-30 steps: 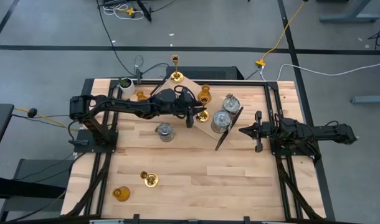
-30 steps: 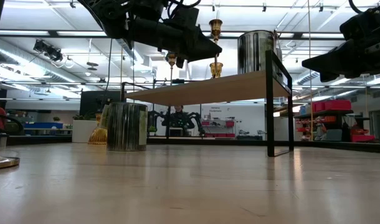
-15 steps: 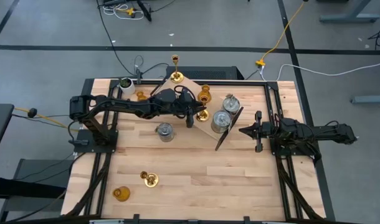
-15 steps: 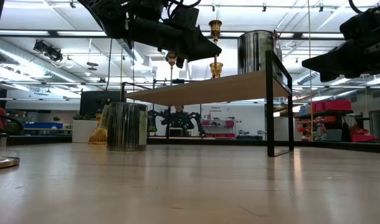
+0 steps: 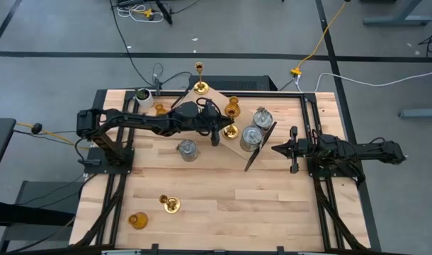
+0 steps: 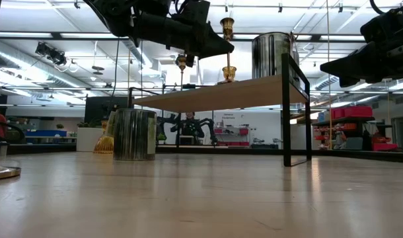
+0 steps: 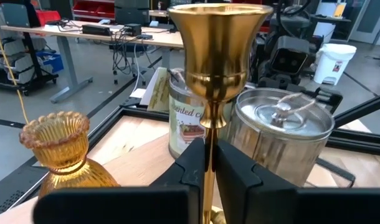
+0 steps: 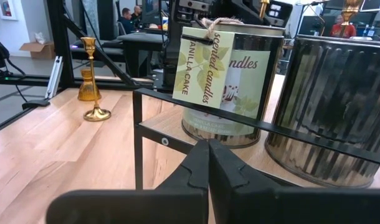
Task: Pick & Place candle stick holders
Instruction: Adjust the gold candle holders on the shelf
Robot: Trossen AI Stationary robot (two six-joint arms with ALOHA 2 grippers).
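Observation:
A raised wooden shelf with a black frame stands at the table's far middle. My left gripper is shut on a slim brass stick over the shelf, also seen in the low view. An amber glass holder, another brass stick and two silver cylinders stand on the shelf. My right gripper is shut and empty, level, just right of the shelf. My left gripper pinches the brass stick's thin stem between its two fingers, below the cup. The fingers come level from the table's left and lie across the stem. The stick stands upright; whether its base touches the shelf I cannot tell.
On the table stand a silver cylinder, a brass stick and an amber holder at the near left. Another amber holder stands beside the white plant pot at the far left.
My left gripper has risen a little with the brass stick, which stays upright.

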